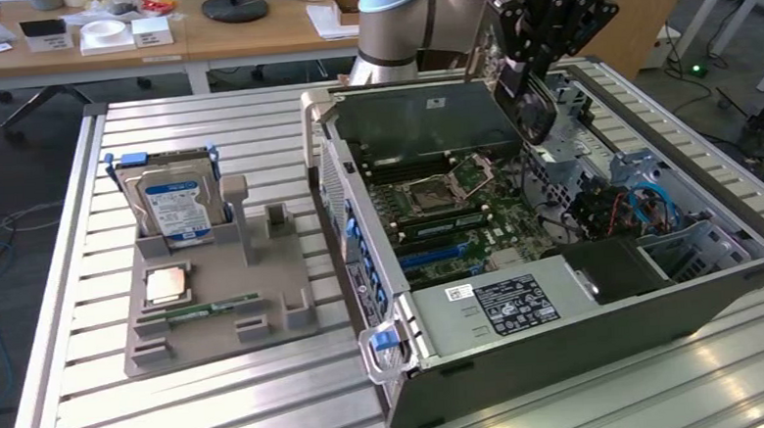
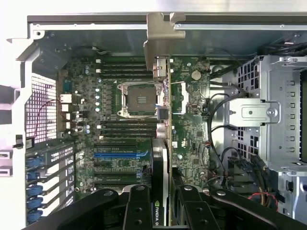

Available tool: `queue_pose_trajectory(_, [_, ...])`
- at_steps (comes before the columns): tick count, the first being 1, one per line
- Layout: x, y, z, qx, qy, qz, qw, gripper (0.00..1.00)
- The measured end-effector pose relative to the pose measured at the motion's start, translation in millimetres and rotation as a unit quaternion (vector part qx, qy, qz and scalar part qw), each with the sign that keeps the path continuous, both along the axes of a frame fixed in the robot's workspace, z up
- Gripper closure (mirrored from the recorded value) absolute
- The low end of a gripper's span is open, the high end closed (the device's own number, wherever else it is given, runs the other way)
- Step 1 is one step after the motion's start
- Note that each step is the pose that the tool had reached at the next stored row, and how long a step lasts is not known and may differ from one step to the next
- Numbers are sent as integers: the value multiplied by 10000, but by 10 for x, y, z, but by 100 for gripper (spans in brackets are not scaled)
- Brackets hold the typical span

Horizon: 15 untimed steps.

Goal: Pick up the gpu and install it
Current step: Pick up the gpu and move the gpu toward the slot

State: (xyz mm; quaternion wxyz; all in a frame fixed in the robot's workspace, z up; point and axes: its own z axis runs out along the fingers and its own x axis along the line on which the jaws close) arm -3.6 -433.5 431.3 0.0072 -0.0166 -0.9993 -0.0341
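The gpu (image 1: pixel 535 108) hangs on edge above the far part of the open computer case (image 1: pixel 354 176), with my gripper (image 1: pixel 528 74) shut on its upper end. In the wrist view the gpu (image 2: pixel 161 158) appears edge-on as a thin dark card. Its silvery bracket (image 2: pixel 159 36) points away over the motherboard (image 2: pixel 192 124). My black fingers (image 2: pixel 138 206) clamp it from both sides, and the gripper (image 2: pixel 162 211) sits over the board, beside the blue expansion slot (image 2: pixel 120 154). The card is still above the board and touches no slot.
A grey holder (image 1: pixel 270 313) at the exterior view's left carries a silver hard drive (image 1: pixel 175 207), a processor (image 1: pixel 166 284) and a green memory stick (image 1: pixel 211 308). Inside the case are the processor socket (image 2: pixel 139 98), a power supply (image 1: pixel 511 305), a drive cage (image 2: pixel 268 115) and loose cables (image 1: pixel 631 211).
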Motion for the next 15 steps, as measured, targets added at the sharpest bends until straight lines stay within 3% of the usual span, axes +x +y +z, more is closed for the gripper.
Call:
queue_pose_trajectory(9, [60,0,0,0,0,0,10000,74])
queue_pose_trajectory(13, [61,0,-5,-1,-46,3,10000,74])
queue_pose_trajectory(15, [69,0,-7,0,-52,3,10000,74])
